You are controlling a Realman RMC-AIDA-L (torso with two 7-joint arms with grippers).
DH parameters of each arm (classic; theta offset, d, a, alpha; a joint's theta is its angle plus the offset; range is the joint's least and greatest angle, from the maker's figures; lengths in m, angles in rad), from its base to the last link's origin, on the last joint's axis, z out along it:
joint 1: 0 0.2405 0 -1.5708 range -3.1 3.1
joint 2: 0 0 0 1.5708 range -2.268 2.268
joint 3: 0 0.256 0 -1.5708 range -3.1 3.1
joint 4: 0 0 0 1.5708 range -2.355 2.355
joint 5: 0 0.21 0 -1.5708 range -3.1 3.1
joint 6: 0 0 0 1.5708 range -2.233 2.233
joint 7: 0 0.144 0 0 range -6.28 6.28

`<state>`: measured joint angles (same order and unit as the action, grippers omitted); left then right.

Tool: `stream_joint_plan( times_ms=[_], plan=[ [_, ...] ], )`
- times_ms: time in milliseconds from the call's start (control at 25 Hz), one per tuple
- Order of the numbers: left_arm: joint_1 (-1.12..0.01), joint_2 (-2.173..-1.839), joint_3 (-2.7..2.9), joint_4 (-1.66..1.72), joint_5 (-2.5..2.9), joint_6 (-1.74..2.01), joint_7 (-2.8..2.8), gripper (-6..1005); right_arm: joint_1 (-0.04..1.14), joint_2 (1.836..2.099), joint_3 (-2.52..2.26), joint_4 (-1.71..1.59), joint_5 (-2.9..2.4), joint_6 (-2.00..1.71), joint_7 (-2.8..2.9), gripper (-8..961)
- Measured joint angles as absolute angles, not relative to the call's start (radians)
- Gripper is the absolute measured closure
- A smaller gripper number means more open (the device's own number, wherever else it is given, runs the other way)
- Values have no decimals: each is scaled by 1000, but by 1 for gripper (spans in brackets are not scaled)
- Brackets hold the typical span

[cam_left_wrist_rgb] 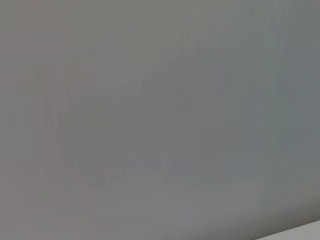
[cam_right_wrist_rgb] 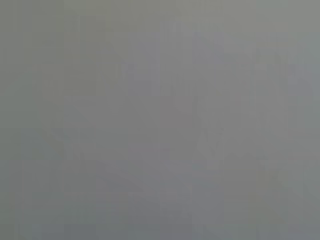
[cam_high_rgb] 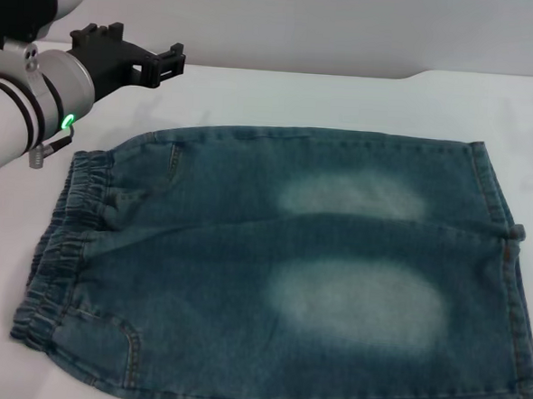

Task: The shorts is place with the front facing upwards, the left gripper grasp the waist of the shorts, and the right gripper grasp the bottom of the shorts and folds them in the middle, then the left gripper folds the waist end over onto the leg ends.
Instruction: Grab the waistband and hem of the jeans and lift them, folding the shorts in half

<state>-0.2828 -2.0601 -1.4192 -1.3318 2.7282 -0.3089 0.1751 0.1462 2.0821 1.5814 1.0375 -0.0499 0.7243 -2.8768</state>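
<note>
On the white table (cam_high_rgb: 363, 97) the shorts (cam_high_rgb: 280, 273) lie flat, long axis left to right, waist (cam_high_rgb: 60, 250) toward the left gripper (cam_high_rgb: 157, 64), which hovers just beyond it. How wide its fingers stand, I can't tell. Hems (cam_high_rgb: 514, 296) lie rightward; right gripper unseen.

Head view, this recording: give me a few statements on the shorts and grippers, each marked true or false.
1. The shorts lie spread flat on the white table. True.
2. The waist is at the robot's right. False: it is at the left; the leg ends are at the right.
3. The left gripper holds the waist. False: it hovers beyond the shorts, touching nothing.
4. The right gripper is out of view. True.
</note>
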Motion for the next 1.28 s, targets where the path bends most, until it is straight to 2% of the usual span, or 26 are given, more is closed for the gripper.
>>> stream_joint_plan(
  times_ms=[160,480,720,840,1080,1280],
  plan=[
    [-282,-2060,-1414,-1338,2724,-311,174,152,177,2082,1579,962,63,804,-3023,462],
    [-298,-2062,-1406,-1335,2714,-311,173,152,184,2077,1601,1003,72,583,-2942,464],
    [-313,-2063,-1395,-1329,2704,-309,173,152,292,2069,1710,1157,109,-33,-2888,465],
    [-321,-2063,-1392,-1326,2700,-309,173,152,356,2078,1793,1114,61,-243,-2869,465],
    [-322,-2063,-1390,-1326,2699,-308,173,152,456,2072,1918,968,-153,-437,-2700,466],
    [-332,-2063,-1385,-1318,2699,-308,173,152,450,2081,1898,975,-543,-553,-2392,467]
  ],
)
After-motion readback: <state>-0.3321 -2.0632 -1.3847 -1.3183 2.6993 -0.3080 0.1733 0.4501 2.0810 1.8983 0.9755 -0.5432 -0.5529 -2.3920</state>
